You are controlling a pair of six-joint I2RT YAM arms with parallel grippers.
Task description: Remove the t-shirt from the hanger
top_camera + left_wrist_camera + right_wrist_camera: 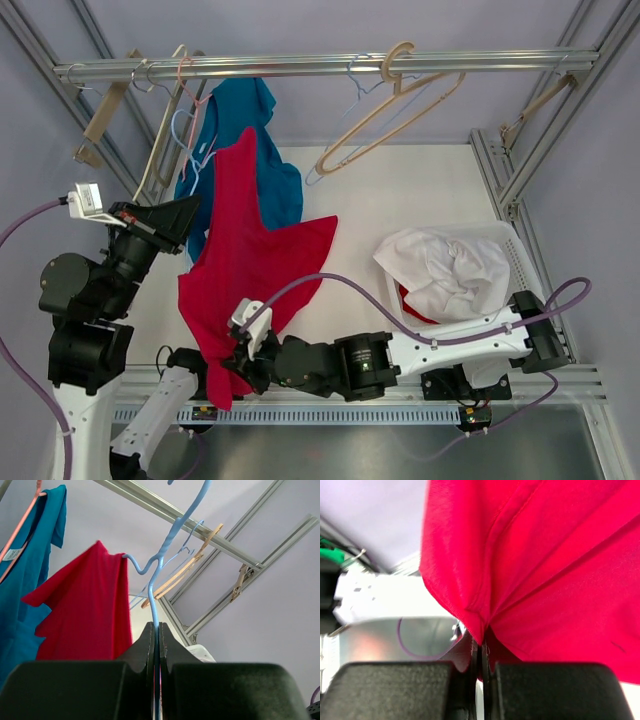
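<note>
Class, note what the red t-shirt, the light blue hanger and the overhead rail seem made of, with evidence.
The red t-shirt looks like soft matte knit fabric, likely cotton: it drapes in folds, with a stitched hem. The light blue hanger is thin and smooth, plastic or coated wire; unclear which. The overhead rail looks like aluminium: dull silver sheen, slotted profile.

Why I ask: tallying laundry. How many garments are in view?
4: a red t-shirt draped from the blue hanger, a teal shirt hanging behind it, a white garment and a red one under it in the basket; others may hide beneath them.
</note>
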